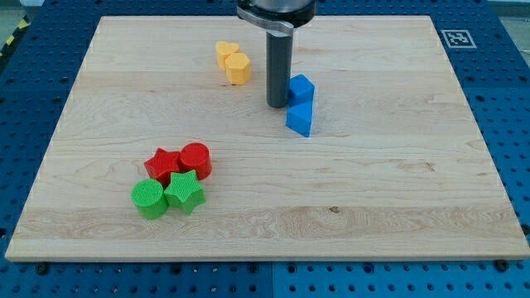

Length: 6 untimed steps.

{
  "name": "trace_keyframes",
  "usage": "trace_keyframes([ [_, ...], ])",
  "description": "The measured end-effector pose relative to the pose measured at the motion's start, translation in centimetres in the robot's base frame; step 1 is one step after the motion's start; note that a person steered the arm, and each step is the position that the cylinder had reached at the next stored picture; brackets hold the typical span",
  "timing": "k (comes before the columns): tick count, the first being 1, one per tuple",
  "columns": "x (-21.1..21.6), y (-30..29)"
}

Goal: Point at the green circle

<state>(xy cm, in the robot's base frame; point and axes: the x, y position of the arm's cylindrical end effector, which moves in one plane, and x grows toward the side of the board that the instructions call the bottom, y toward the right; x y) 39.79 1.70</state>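
Observation:
The green circle lies at the view's lower left on the wooden board, touching a green star on its right. My tip stands near the view's top centre, far up and right of the green circle. It is just left of a blue cube and a blue triangular block.
A red star and a red circle sit just above the green pair. Two yellow blocks lie left of my rod near the view's top. A blue perforated table surrounds the board.

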Motion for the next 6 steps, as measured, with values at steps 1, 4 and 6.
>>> trace_keyframes([
  [1,0.7,-1.5],
  [4,4.8,-13.9],
  [6,12.0,-22.6],
])
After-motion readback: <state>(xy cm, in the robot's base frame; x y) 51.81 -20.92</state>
